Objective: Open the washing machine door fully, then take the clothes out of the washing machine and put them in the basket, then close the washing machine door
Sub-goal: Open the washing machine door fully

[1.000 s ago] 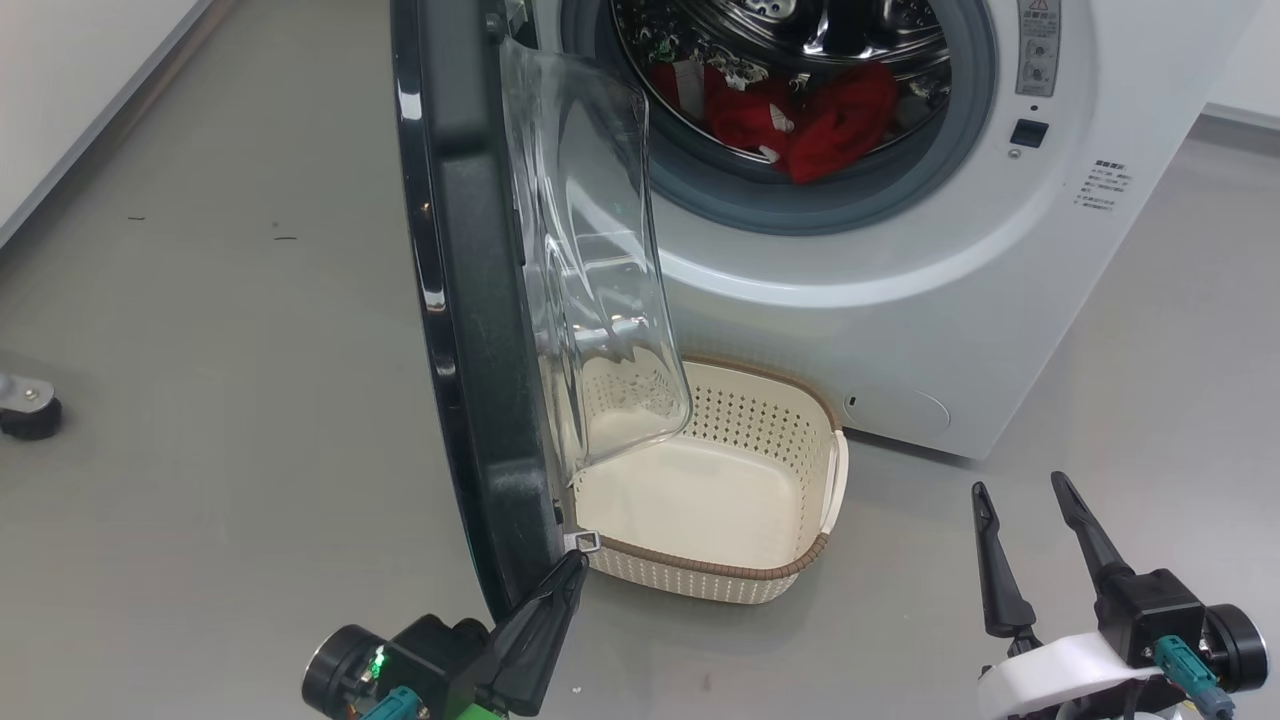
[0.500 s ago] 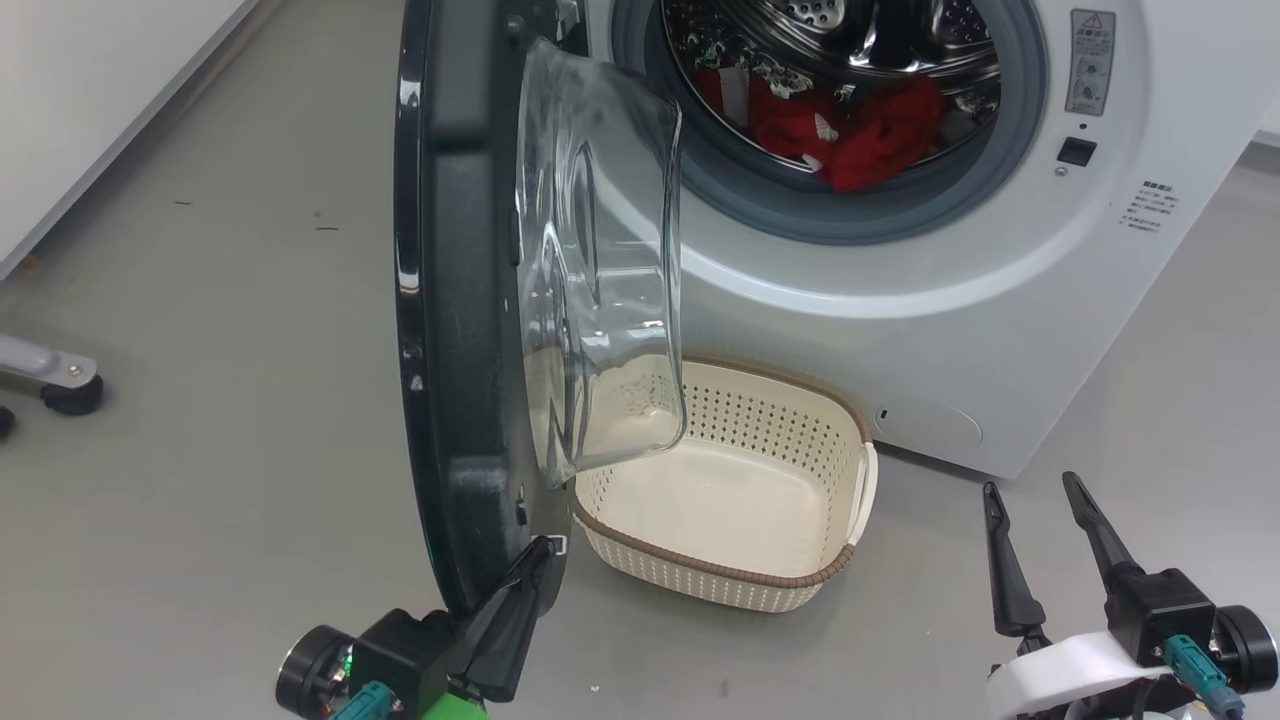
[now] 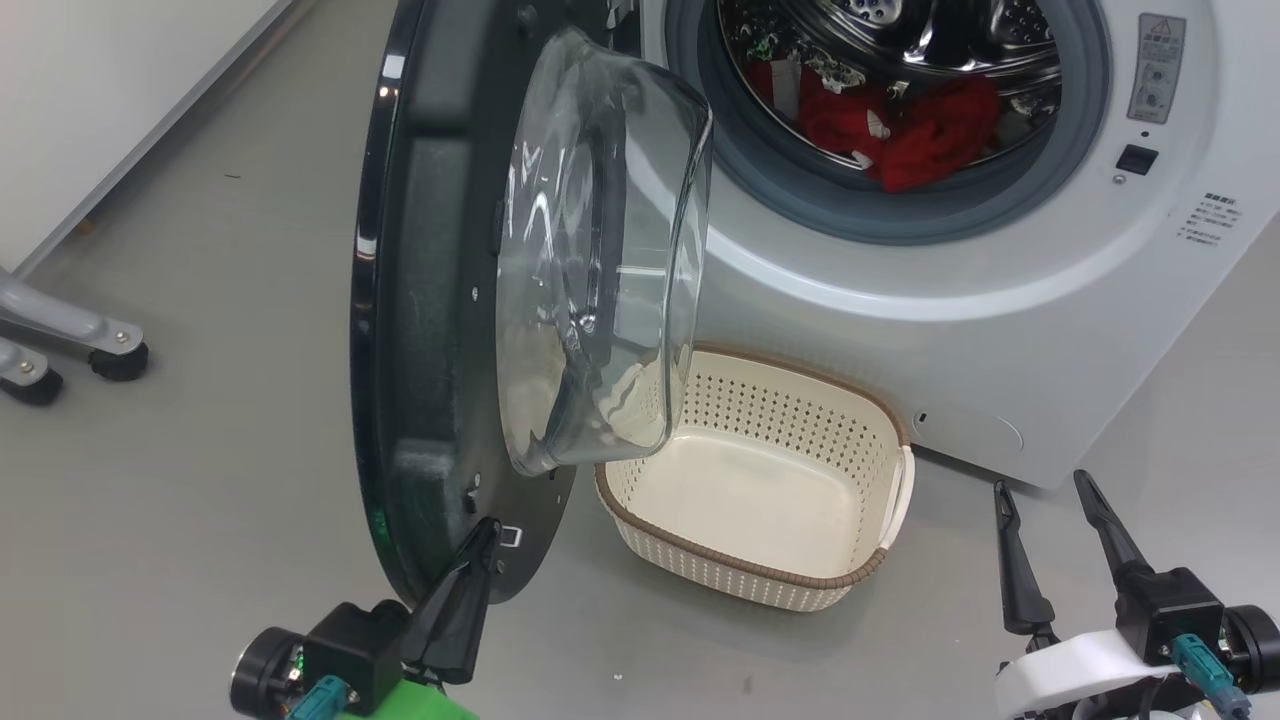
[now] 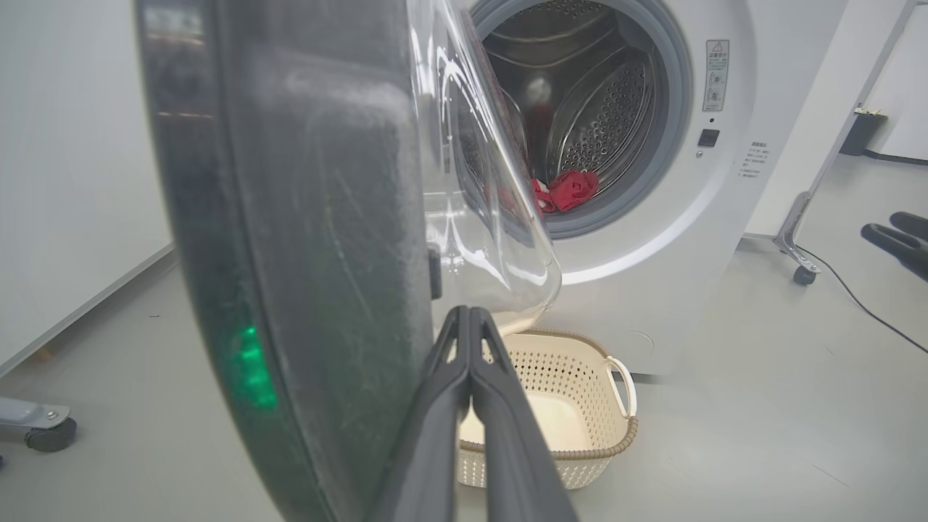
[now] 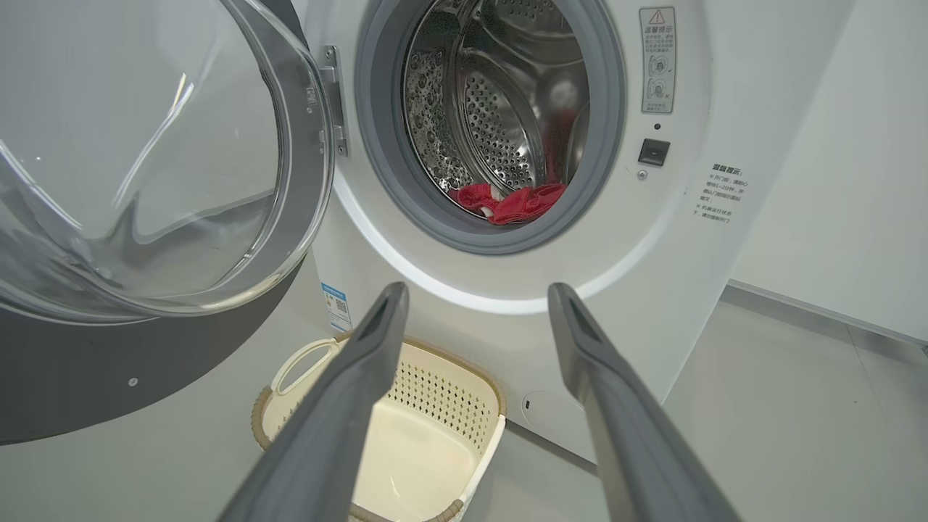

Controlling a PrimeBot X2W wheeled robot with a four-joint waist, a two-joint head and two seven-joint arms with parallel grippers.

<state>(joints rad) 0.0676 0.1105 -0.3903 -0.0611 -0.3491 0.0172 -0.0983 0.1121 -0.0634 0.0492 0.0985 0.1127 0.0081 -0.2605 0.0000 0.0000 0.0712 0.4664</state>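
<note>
Pointing at door: left gripper (image 3: 484,533) (image 4: 465,313), fingers pressed together with nothing between them; tips at the door's lower inner edge, just beside a small metal latch (image 3: 511,537). Whether they touch the door I cannot tell.
Right gripper (image 3: 1043,483) (image 5: 478,291): fingers spread apart, holding nothing; over the floor to the right of the basket, aimed at the washer.
Door (image 3: 430,300): round, glossy black, swung open on the washer's left side, its inner face turned towards the basket.
Bowl (image 3: 600,250): clear glass, bulging from the door's middle; in the head view it overlaps the basket's left end.
Basket (image 3: 750,569): cream, brown rim, on the floor just before the washer and below its opening; its cream bottom shows.
Clothes (image 3: 905,130): red with white bits, low in the drum (image 3: 950,40), behind the grey ring (image 3: 800,190).
Washer (image 3: 900,300): white, upright.
Floor (image 3: 200,450): grey; castered legs (image 3: 105,350) at far left.
</note>
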